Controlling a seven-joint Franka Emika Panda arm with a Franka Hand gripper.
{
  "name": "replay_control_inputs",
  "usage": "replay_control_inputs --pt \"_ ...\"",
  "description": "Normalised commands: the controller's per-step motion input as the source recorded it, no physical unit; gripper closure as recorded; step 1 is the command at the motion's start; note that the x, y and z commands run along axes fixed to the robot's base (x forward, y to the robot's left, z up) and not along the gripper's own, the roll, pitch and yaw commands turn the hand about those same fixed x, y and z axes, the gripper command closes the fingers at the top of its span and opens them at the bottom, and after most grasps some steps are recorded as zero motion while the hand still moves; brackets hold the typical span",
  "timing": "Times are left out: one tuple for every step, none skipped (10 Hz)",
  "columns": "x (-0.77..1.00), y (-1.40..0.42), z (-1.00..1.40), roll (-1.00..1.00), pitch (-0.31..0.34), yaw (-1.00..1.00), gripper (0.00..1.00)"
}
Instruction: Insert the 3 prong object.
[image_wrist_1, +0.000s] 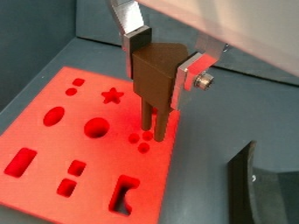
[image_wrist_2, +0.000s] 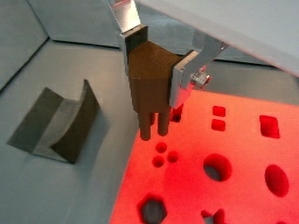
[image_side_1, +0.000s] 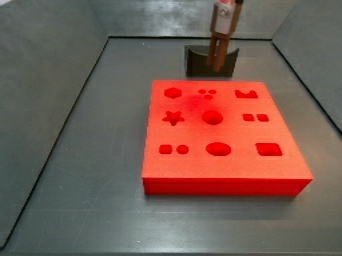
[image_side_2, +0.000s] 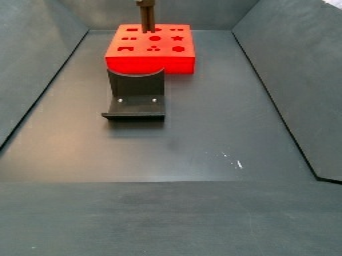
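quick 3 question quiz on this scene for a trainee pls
1. True or false: the hand is shut on the brown pronged piece.
2. In both wrist views, the prongs hang over which thing: A) the red block, B) the dark bracket, C) the bare floor?
3. Fill in: the prongs point ____ toward a cluster of three small round holes.

Key: 1 true; 2 A; 3 down
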Motion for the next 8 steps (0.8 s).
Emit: replay_control_inputs --pt "0.02 0.00 -0.23 -0.14 -0.069 0.22 1.00" --pt "-0.09 0.00 -0.23 -0.22 -0.174 0.47 1.00" --pt "-0.11 -0.12 -0.23 -0.11 -0.134 0.77 1.00" --pt "0.00 -0.10 -0.24 -0.05 -0.066 0.94 1.00" --pt "0.00 -0.02 -0.24 -0.08 -0.066 0.99 1.00" --pt "0.00 -0.02 -0.24 -0.09 -0.059 0.99 1.00" --pt "0.00 -0.02 -0.27 -0.04 -0.064 1.00 1.00" --pt "0.00 0.00 -0.24 0.00 -0.069 1.00 1.00"
